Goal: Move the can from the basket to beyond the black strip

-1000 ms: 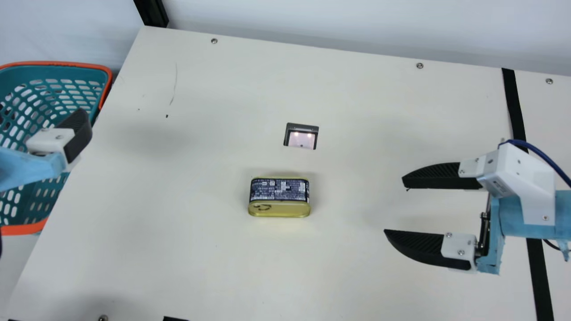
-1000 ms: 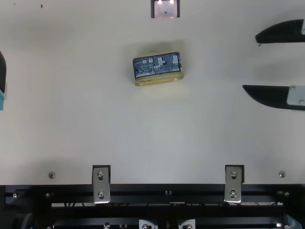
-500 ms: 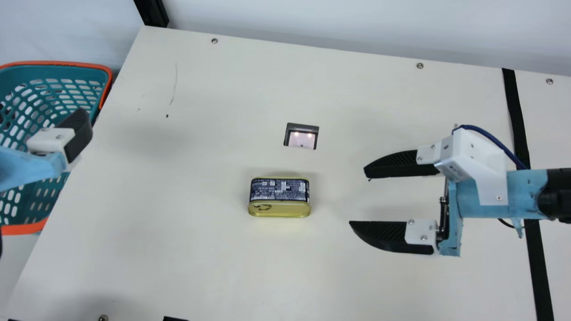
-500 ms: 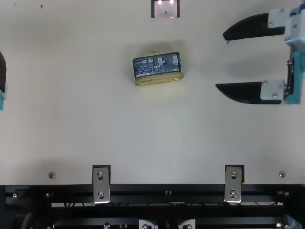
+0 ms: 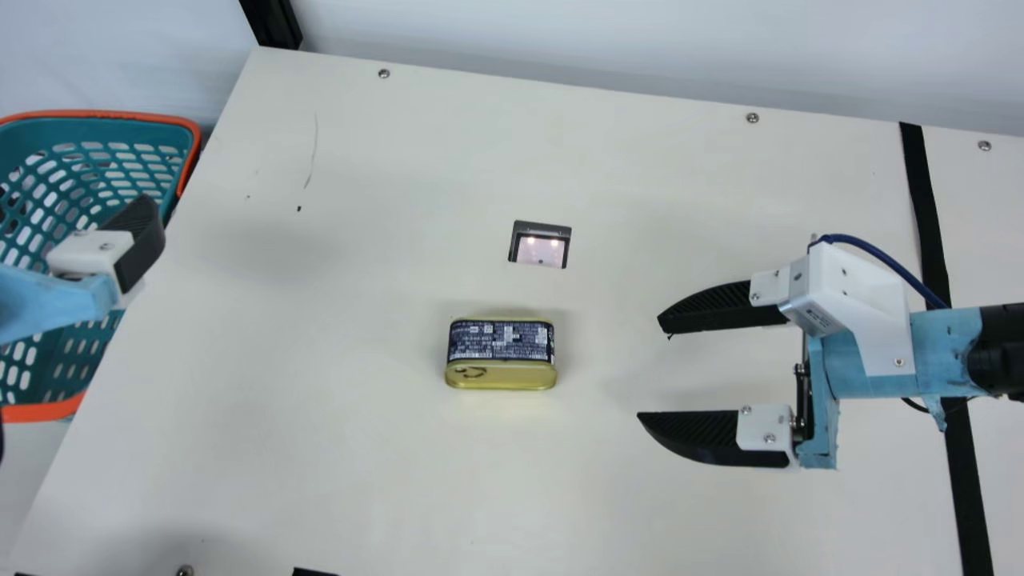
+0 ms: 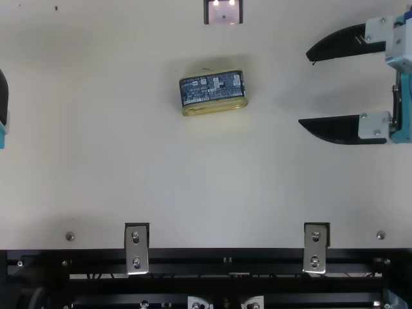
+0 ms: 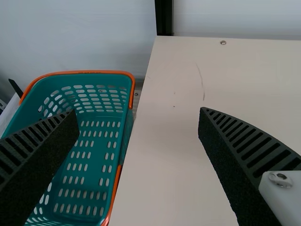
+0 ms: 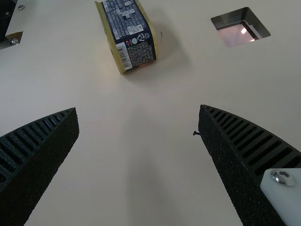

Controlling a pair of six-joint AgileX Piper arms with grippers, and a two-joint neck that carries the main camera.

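On the table's middle stands a gold can with a dark blue label (image 5: 502, 354), also in the top view as the can (image 6: 213, 93) and in the right wrist view as the can (image 8: 127, 33). To its right, my right gripper (image 5: 650, 370) is open, both fingers pointing toward it without touching; in its wrist view the right gripper (image 8: 137, 109) has nothing between its fingers. My left gripper (image 5: 144, 240) is at the far left over the basket's edge; its wrist view shows the left gripper (image 7: 137, 110) open. The teal basket (image 5: 192, 152) has an orange rim. The black strip (image 5: 928, 204) runs beneath the right arm.
A square cutout with a lit pane (image 5: 541, 245) is set in the table behind the can. The basket stands beside the table's left edge. Metal brackets (image 6: 136, 248) and a black rail (image 6: 225, 257) line the near edge in the top view.
My right gripper moved left toward the can, then shifted slightly back to the right and toward the table's near edge. The can and my left gripper have stayed in place.
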